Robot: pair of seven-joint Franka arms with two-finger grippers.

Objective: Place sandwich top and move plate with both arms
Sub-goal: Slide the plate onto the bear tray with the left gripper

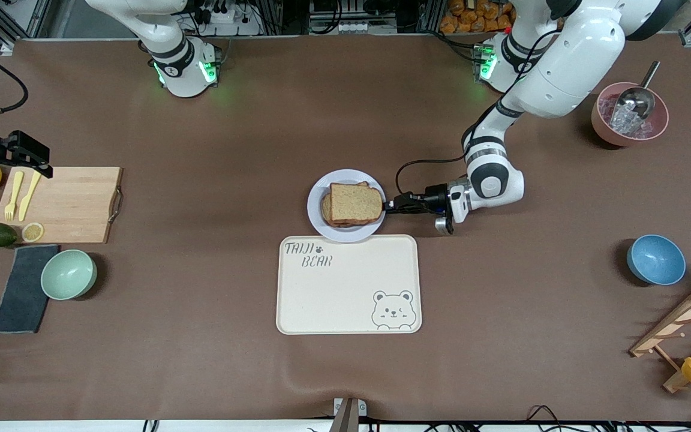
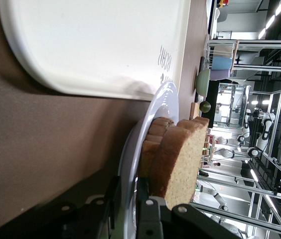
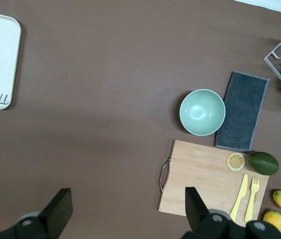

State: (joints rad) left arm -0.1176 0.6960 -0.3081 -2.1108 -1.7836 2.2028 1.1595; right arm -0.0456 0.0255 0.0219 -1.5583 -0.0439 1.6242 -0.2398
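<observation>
The pale plate (image 1: 319, 215) lies mid-table, touching the bear tray's edge that is farther from the front camera. The sandwich top (image 1: 354, 203), a light-brown bread slice, lies on the stack on the plate. My left gripper (image 1: 388, 206) is low at the plate's rim toward the left arm's end. In the left wrist view its jaws (image 2: 128, 181) stand one under and one over the rim (image 2: 166, 99), still closing on it, with the bread (image 2: 183, 159) just beside. My right gripper (image 1: 38, 163) hangs open and empty over the cutting board end; its fingers (image 3: 58, 206) are wide apart.
The cream bear tray (image 1: 348, 285) lies nearer the front camera than the plate. A wooden cutting board (image 1: 60, 204) with yellow cutlery, a mint bowl (image 1: 68, 274) and a grey cloth (image 1: 21, 288) are at the right arm's end. A blue bowl (image 1: 655, 259), a pink bowl with a scoop (image 1: 629, 114) and a wooden rack (image 1: 687, 324) are at the left arm's end.
</observation>
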